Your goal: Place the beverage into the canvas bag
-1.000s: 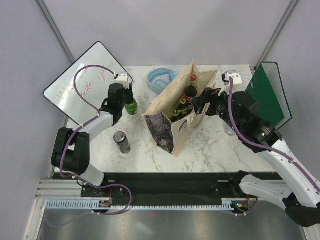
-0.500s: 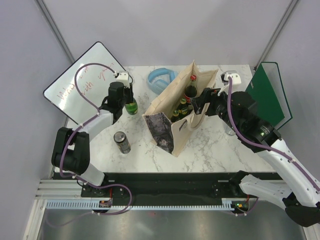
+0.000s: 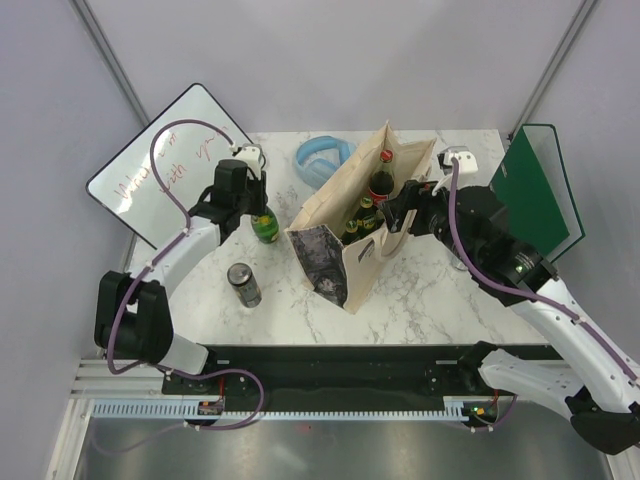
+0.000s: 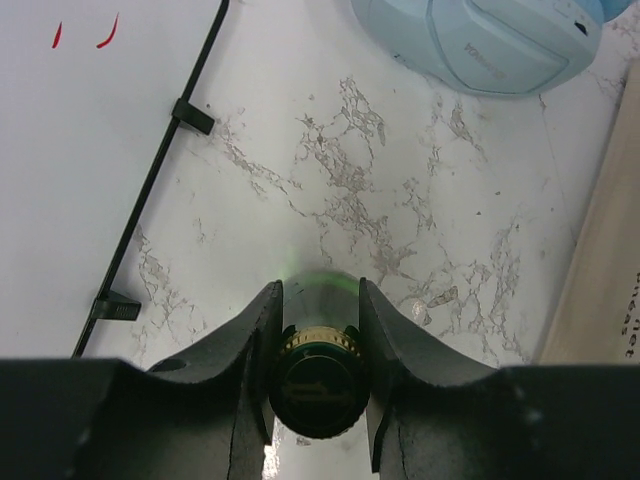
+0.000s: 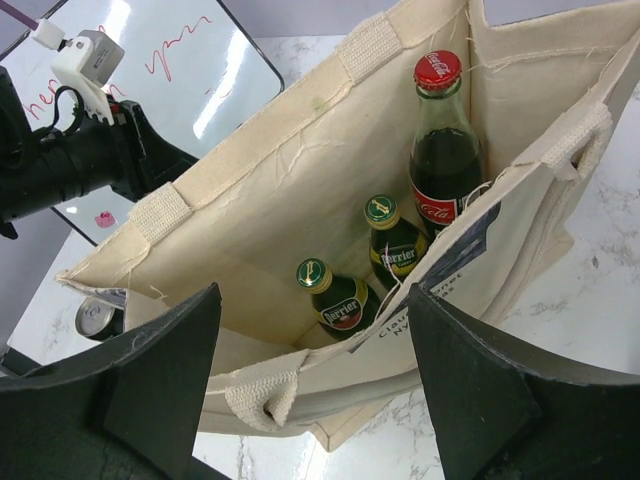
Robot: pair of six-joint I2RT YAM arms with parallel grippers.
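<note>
A green glass bottle (image 3: 265, 228) stands upright left of the canvas bag (image 3: 340, 195), and my left gripper (image 3: 255, 200) is shut on its neck from above. In the left wrist view both fingers press just below the gold-rimmed cap of the green bottle (image 4: 315, 390); whether its base touches the table I cannot tell. The canvas bag (image 5: 300, 170) stands with its mouth wide, holding a cola bottle (image 5: 445, 150) and two small green bottles (image 5: 338, 295). My right gripper (image 5: 312, 320) is open, its fingers spread either side of the bag's near rim.
A silver can (image 3: 243, 285) stands near the front left. A whiteboard (image 3: 160, 170) leans at the back left, a light blue case (image 3: 325, 158) lies behind the bag, and a green board (image 3: 540, 185) stands at the right edge.
My left gripper has closed tighter on the green bottle and carried it a little toward the near side and the bag. The right arm and the bag have barely moved.
</note>
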